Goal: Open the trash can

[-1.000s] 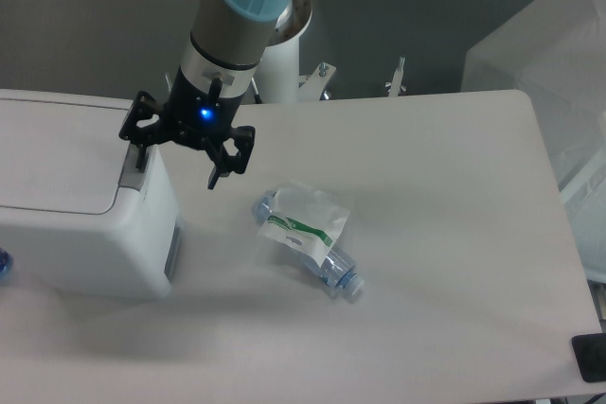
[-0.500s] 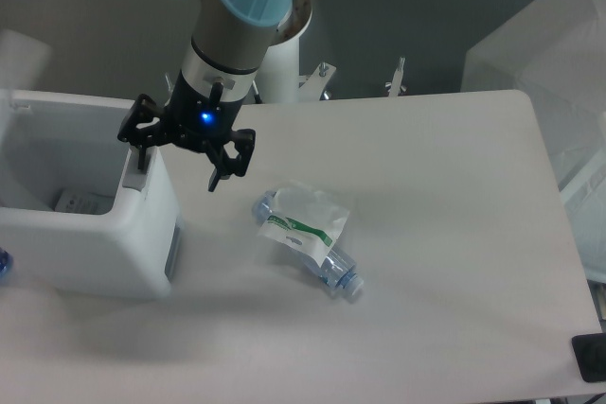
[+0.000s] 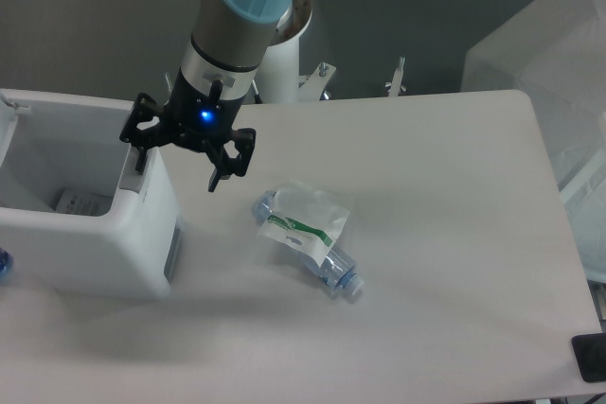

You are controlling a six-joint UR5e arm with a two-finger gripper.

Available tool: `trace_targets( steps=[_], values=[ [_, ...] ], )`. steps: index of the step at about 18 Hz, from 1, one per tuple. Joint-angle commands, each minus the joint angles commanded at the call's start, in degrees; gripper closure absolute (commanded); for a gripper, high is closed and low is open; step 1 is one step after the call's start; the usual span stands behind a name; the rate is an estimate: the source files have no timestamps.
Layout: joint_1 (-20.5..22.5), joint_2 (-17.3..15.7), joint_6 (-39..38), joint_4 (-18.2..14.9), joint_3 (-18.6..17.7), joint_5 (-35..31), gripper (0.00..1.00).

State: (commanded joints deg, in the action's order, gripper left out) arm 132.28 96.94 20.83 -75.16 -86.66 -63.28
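Your gripper (image 3: 182, 156) hangs spread and empty over the right rim of the trash can (image 3: 90, 224), whose open well lies to its left in the picture.

I see the trash can (image 3: 104, 234) lid, flat shut 1 s ago and mid-swing w/ blur at top left 0.5 s ago, now fully up, only an edge showing at far left; bin interior exposed.

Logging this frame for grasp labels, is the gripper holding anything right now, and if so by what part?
Nothing is held. The gripper is open, one finger down on the trash can at its rim, the other over the table.
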Motion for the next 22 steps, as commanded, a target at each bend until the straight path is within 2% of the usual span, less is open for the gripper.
trace_targets(
  steps=[3, 5, 10, 13, 16, 18, 22],
  values=[
    [1.92, 0.71, 0.35, 4.92, 0.0, 0.0, 0.0],
    [4.38, 0.71, 2.01, 5.37, -0.26, 0.0, 0.0],
    [10.1, 2.38, 11.68, 5.46, -0.52, -0.17, 0.0],
    [12.91, 3.69, 18.26, 5.55, -0.61, -7.61, 0.0],
    [13.18, 5.88, 26.26, 5.55, -1.14, -14.83, 0.0],
    [13.53, 7.9, 27.42, 6.25, -0.44, -17.57, 0.0],
    [15.9, 13.35, 28.3, 12.22, 0.0, -20.03, 0.0]
  ],
)
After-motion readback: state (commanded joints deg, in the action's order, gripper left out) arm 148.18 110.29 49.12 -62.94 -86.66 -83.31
